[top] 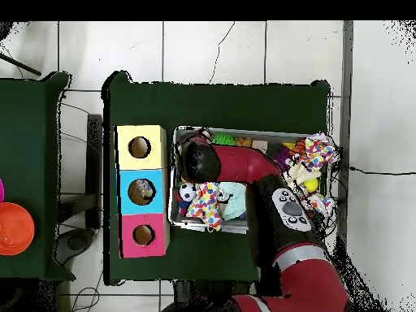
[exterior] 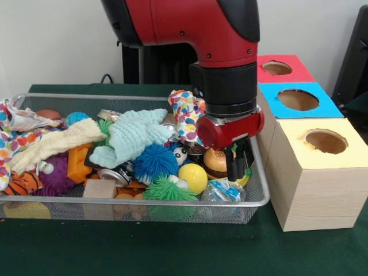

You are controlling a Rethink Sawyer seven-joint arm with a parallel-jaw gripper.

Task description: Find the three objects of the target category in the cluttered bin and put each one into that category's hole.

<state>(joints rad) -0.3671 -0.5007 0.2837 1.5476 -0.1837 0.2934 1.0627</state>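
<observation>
A crinkly clear plastic bag (exterior: 223,191) with blue print lies in the near right corner of the wire-mesh bin (exterior: 260,172), beside a yellow ball (exterior: 193,177). The pincer (exterior: 237,167) hangs just above it, its black fingers seemingly close together and gripping nothing, though that is hard to judge. Three hole-topped boxes (exterior: 313,178) stand beside the bin on the green tabletop (exterior: 172,247).
</observation>
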